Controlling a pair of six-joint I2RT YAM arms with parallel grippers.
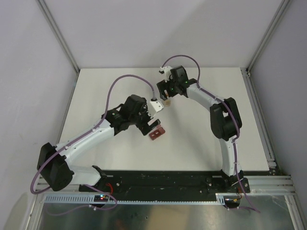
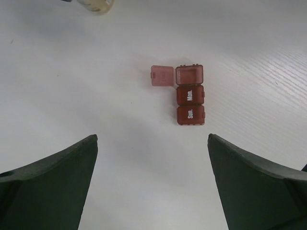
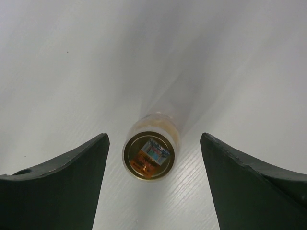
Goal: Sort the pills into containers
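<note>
The containers (image 2: 190,96) are one dark red strip of three square compartments lying on the white table, also in the top view (image 1: 157,132). The far compartment (image 2: 189,75) has its lid (image 2: 162,75) flipped open to the left and looks empty; "Mon." and "Sun." are closed. My left gripper (image 2: 152,137) hovers open just short of the strip, holding nothing. A small clear vial (image 3: 151,155) stands upright between the spread fingers of my right gripper (image 3: 154,136), touching neither. The pills show only as a yellowish tint through the vial's wall (image 2: 98,4).
The white table (image 1: 120,91) is walled by grey panels at left, back and right. The vial (image 1: 168,101) stands just beyond the strip. Both arm bases sit on the black rail (image 1: 168,179) at the near edge.
</note>
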